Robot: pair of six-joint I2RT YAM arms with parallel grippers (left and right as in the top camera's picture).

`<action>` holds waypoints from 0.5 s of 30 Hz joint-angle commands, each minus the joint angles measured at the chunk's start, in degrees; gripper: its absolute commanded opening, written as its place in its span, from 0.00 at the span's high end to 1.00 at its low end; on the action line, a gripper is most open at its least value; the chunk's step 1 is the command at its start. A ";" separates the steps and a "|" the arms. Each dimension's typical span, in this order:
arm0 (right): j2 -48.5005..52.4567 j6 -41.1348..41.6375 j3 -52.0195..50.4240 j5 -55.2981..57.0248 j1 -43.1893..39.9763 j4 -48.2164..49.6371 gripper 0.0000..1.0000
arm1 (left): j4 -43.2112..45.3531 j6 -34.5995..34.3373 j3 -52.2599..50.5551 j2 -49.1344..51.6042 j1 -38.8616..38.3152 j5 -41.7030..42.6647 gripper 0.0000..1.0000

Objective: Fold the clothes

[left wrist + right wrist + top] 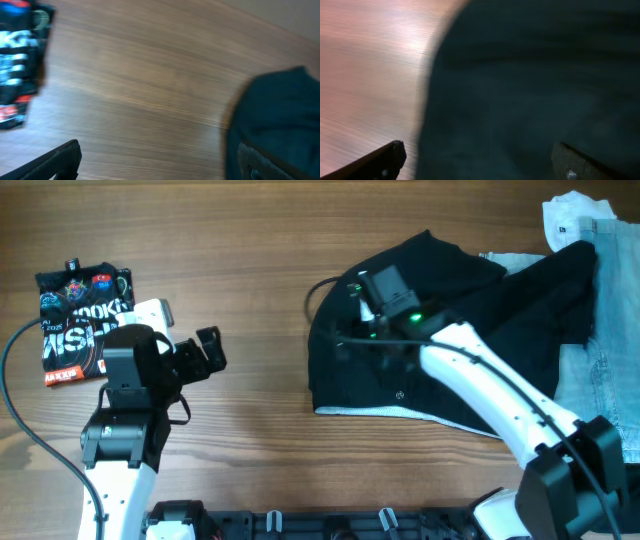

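A large black garment (450, 310) lies spread at the centre right, its white inner edge (370, 411) showing along the near side. Light-blue denim (600, 380) lies under its right part, and a white piece (572, 218) is at the far right corner. My right gripper (345, 342) hovers over the black garment's left part, open and empty. In the right wrist view the black cloth (535, 85) fills the space between the fingers (480, 162). My left gripper (205, 350) is open and empty over bare table, and the black garment's edge (282, 110) shows at the right of its fingers (160, 165).
A folded black shirt with a colourful print (82, 320) lies at the far left, also in the left wrist view (20, 60). A black cable (314, 290) loops by the garment's left edge. Wooden table (260, 280) lies between the arms.
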 commanded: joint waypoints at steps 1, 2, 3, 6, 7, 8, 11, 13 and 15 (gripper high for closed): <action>-4.26 0.83 0.44 8.09 -6.56 -3.23 0.00 | 1.18 -2.12 0.92 2.40 -0.42 15.15 0.00; -4.87 0.85 0.44 8.09 -8.68 -4.81 0.00 | 1.03 -4.31 0.90 4.20 -1.11 17.25 0.00; -5.27 0.85 0.44 8.09 -10.32 -6.14 0.00 | 0.94 -5.84 0.90 6.14 -2.16 18.27 0.00; -5.46 0.81 0.44 8.15 -14.10 -8.76 0.00 | 1.03 -9.94 0.90 14.23 -7.96 18.58 0.00; -5.46 0.85 0.44 8.11 -15.08 -9.05 0.00 | 1.20 -10.78 0.90 16.87 -9.94 18.62 0.00; -5.46 0.85 0.44 8.11 -15.85 -9.22 0.00 | 1.49 -11.78 0.90 19.69 -12.17 18.60 0.00; -5.46 0.92 0.44 8.11 -17.38 -9.88 0.00 | 3.63 -16.94 0.90 29.11 -19.80 18.99 0.00; -5.46 0.87 0.44 8.13 -17.46 -10.19 0.00 | 5.16 -20.02 0.90 33.35 -23.65 19.02 0.01; -5.46 0.87 0.44 8.11 -17.46 -10.43 0.00 | 7.45 -22.97 0.90 37.18 -27.43 18.99 0.03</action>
